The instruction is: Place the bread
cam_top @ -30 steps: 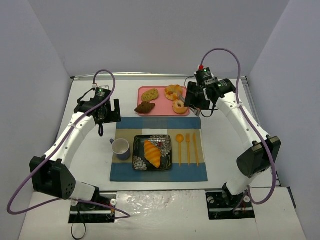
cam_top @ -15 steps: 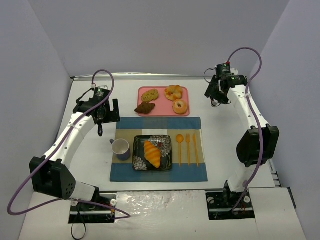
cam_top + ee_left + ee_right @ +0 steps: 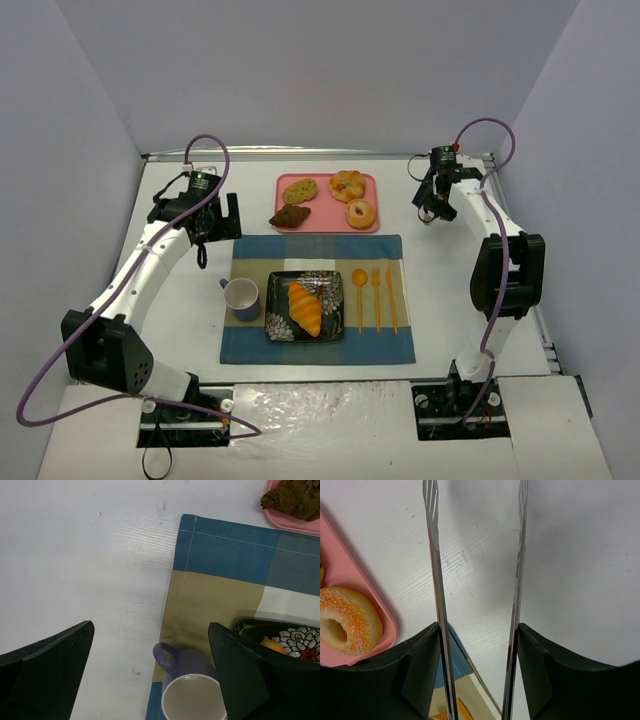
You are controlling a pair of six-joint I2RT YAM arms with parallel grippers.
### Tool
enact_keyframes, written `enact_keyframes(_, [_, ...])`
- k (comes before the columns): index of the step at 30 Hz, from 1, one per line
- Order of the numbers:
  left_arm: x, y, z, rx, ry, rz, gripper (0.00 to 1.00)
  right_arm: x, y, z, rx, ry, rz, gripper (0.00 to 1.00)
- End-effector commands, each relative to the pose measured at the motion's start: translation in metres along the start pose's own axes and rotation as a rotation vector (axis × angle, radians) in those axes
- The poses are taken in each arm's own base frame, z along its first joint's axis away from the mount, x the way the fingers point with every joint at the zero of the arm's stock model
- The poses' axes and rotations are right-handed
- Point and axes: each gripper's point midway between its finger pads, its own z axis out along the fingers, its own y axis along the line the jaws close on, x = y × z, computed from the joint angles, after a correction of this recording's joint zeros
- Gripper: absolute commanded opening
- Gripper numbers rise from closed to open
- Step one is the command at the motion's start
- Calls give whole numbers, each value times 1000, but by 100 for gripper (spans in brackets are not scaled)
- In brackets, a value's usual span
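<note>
We see a white table (image 3: 450,280) filling the middle of the frame, its surface faintly grained and lightly scuffed (the wrist views show small marks). Plain pale grey walls (image 3: 320,70) close it in at the top, left and right of the frame. The light is soft and even, leaving only faint shadows on the tabletop.

top: high overview | wrists: close, downward | shared: placemat (image 3: 317,297)

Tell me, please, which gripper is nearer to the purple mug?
Left. The left gripper hovers just behind the purple mug, at the placemat's far-left corner; the right gripper, holding tongs, is far across, beyond the pink tray.
</note>
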Motion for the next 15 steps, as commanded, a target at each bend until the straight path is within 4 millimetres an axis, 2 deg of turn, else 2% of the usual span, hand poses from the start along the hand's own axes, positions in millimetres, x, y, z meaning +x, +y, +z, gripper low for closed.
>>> enact_keyframes(1, [-40,-11,-5,68,-112,-27,97,-20,4,4,-6,-84,25,56])
enact_keyframes(8, [-55,-27,3,138,-115,-49,97,4,-1,23,6,-21,9,56])
enact_keyframes(15, [-62,-29,5,150,-119,-55,97,28,-7,37,21,39,-11,57])
